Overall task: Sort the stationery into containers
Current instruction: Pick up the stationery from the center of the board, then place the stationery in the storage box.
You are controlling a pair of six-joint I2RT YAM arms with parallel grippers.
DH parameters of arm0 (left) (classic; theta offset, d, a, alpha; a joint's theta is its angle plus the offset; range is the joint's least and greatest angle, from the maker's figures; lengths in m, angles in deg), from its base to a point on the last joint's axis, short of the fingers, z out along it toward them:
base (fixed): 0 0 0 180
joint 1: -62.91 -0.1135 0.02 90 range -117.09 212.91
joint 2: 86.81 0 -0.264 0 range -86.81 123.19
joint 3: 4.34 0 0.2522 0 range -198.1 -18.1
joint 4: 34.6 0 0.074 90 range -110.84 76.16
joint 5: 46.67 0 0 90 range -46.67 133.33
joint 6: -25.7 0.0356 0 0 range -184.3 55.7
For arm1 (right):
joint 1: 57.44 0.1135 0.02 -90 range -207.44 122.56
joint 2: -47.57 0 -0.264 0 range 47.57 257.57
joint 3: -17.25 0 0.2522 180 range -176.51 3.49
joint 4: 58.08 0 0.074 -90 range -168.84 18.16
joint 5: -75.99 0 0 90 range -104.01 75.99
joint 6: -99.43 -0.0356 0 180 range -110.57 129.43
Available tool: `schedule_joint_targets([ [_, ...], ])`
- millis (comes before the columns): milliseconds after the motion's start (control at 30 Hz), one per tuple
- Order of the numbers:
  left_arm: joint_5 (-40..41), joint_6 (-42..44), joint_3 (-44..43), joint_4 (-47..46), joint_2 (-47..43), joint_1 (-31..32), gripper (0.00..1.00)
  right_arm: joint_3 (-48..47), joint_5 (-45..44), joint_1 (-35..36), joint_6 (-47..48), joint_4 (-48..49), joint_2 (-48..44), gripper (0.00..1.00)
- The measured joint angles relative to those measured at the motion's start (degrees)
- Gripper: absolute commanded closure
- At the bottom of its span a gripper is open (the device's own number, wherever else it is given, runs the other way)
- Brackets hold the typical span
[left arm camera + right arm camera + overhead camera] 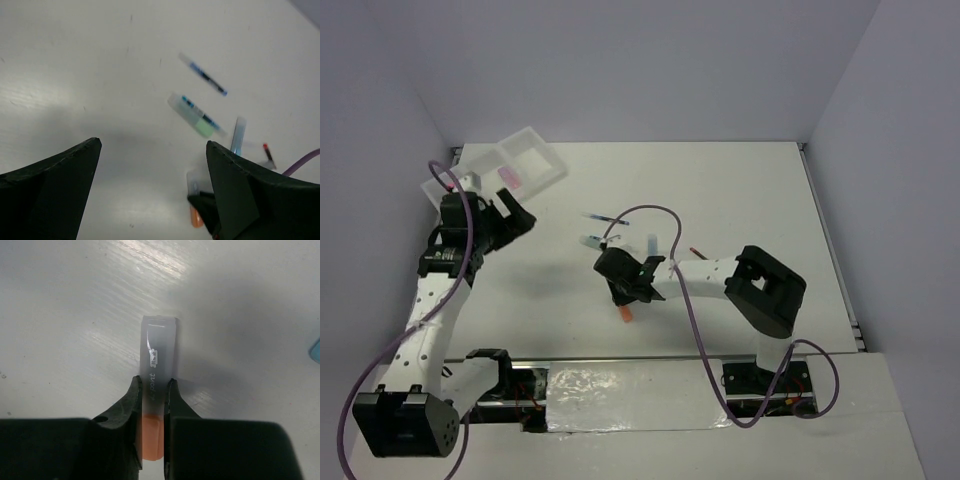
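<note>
One item in grip: orange marker (159, 355), clear-capped, pinched across the barrel by right gripper (152, 385), held low near mid-table (740, 190).

Five items loose just beyond it, two of them touching, none in the tray:
- dark-blue pen (204, 75)
- green-capped marker (196, 116)
- second blue pen, against the green-capped marker
- blue marker (238, 136)
- red pen (266, 150)

Tray (550, 155): far-left corner, lying askew; small pink piece (508, 176) inside, seemingly in the middle compartment.

Left gripper (153, 144): fingers spread wide, nothing between them, hovering just beside the tray's near side.

Step, as judged: pick-up of orange marker done, carry to tray pending; bulk of sorting not yet done.

Next move, as judged: lift clear of table, swing left and away toward the tray, centre over a compartment, then release. Care needed around the left arm beside the tray, and over the loose pens on the way.
</note>
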Motion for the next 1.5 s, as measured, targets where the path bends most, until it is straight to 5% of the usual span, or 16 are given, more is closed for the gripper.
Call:
schedule_joint_targets([
  [300, -13.4, -9.0, 20.0, -10.9, -6.9, 16.7, 0.01, 11.0, 2.1, 6.1, -1.7, 7.8, -9.5, 1.00],
  [533, -13.0, -14.1, 20.5, -16.8, -6.6, 32.0, 0.01, 13.0, 3.0, 5.0, -1.9, 10.8, -23.5, 1.00],
  [833, -10.2, -17.0, 19.3, -19.6, -5.0, 37.0, 0.17, 13.6, -1.0, 5.0, -3.2, 12.1, -35.4, 1.00],
  [900, -9.9, -17.1, 18.7, -20.0, -4.6, 37.3, 0.23, 14.2, -1.9, 5.0, -3.2, 12.9, -37.7, 1.00],
  [1000, -10.4, -18.2, 17.8, -22.0, -4.1, 37.7, 0.47, 14.6, -2.1, 5.0, -3.0, 13.7, -38.8, 1.00],
  [1067, -11.3, -18.6, 17.5, -23.6, -3.8, 37.9, 0.76, 14.6, -1.9, 5.0, -2.8, 13.9, -38.7, 1.00],
  [1100, -11.5, -18.4, 17.3, -24.5, -3.5, 38.2, 0.76, 14.6, -1.8, 5.0, -2.8, 13.9, -38.5, 1.00],
  [1167, -11.8, -18.3, 16.8, -25.1, -3.0, 38.4, 1.00, 14.6, -2.1, 5.0, -2.4, 14.5, -38.0, 1.00],
  [1200, -11.9, -18.3, 16.7, -25.5, -2.6, 38.4, 1.00, 14.6, -2.2, 4.8, -2.3, 14.6, -37.9, 0.99],
  [1233, -11.8, -18.2, 16.6, -25.8, -2.2, 38.4, 1.00, 14.6, -2.3, 4.5, -2.3, 14.8, -37.6, 0.95],
  [1300, -11.1, -18.1, 16.4, -25.8, -1.3, 38.4, 1.00, 14.5, -2.3, 3.9, -2.3, 14.9, -37.1, 0.47],
  [1333, -10.1, -18.1, 15.9, -24.9, -0.8, 38.4, 1.00, 14.4, -2.2, 3.4, -2.5, 15.0, -36.6, 0.32],
  [1433, -0.4, -16.8, 11.9, -17.7, 1.6, 38.4, 1.00, 13.4, -4.3, 2.2, -3.7, 13.8, -35.5, 0.04],
  [1500, 7.9, -16.2, 6.2, -10.6, 5.2, 36.1, 1.00, 13.0, -7.1, 1.2, -4.7, 11.8, -35.8, 0.02],
])
